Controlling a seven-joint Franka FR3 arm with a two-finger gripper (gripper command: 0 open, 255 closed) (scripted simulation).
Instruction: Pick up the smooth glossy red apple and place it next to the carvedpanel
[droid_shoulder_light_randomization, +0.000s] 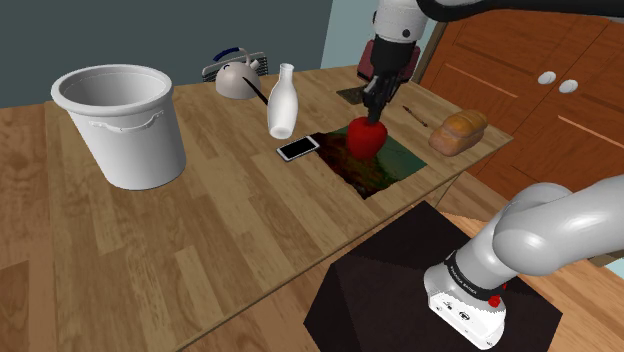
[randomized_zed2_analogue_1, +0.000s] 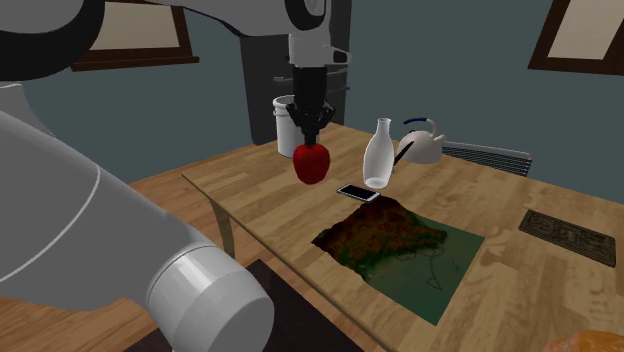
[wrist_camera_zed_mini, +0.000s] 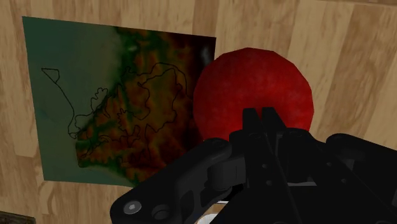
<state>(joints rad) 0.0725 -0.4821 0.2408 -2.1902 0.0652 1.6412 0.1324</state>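
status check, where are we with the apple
Tool shut on apple. Apple up over the map, not yet by the panel. Bottle and phone close beside.

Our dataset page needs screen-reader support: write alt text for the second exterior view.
A black end effector holds a glossy red apple above a wooden table. A white bottle, a black-screened smartphone and a green-brown map sheet sit nearby.

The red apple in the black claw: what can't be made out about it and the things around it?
Glossy red apple: its top, where the black gripper clasps it, is hidden by that gripper in the wrist view.
Dark flat carved panel: mostly behind the gripper in the shoulder view.
Brown bread loaf: cut off by the second exterior view's bottom edge.
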